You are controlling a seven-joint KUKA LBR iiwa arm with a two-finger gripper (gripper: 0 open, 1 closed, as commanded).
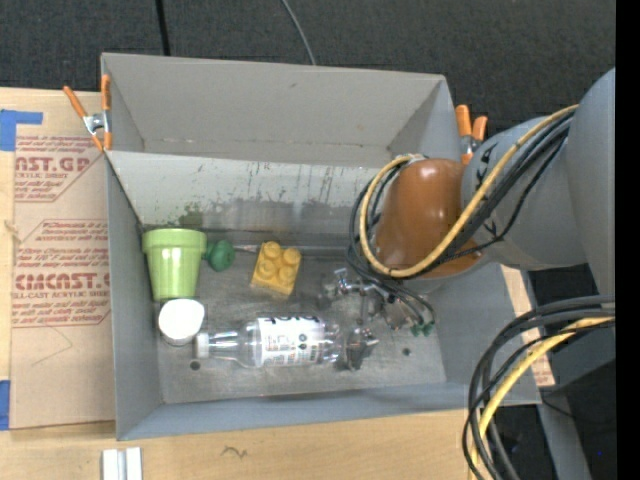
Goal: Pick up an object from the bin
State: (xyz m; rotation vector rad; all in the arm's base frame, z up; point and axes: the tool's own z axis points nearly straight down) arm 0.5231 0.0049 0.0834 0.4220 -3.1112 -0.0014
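My arm [580,198] reaches in from the right, its grey bulk bent downward. The orange cover [420,218] at the wrist faces up at me, black and yellow cables [510,156] looped round it. Below it the claw [362,318] hangs low, pointing down.

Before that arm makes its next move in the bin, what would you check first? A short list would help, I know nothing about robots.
1. End effector is low in the bin, at the right end of the clear bottle: ok.
2. The bottle lies on its side, with nothing on top of it: ok.
3. Whether the end effector has a hold on the bottle: cannot tell.
4. The yellow block lies apart from the end effector, to its left: ok.
5. The green cup lies at the far left, out of the way: ok.
6. Whether the white cap touches the bottle's neck: cannot tell.
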